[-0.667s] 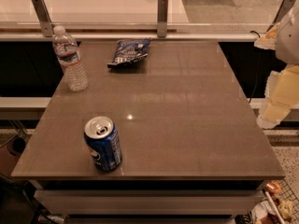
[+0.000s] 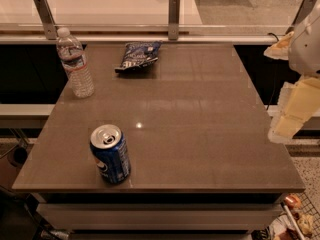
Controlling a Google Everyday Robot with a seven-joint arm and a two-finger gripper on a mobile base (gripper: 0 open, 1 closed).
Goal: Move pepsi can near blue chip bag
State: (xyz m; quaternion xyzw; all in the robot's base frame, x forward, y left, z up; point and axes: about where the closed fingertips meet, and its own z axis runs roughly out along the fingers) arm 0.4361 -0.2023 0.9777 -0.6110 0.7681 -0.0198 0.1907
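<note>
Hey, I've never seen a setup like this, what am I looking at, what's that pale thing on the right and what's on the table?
This is one picture, from a camera looking down at a brown table from its near side; where the camera is fixed I cannot say. The pale shape at the right edge is a robot's arm, and its lower end is the pincer, the part that grasps. It hangs beside the table's right edge, touching nothing, with nothing seen in it. A pepsi can stands upright near the front left, and a water bottle stands at the back left. A blue chip bag lies flat at the back, near the middle. The job is to bring the can near that bag.
</note>
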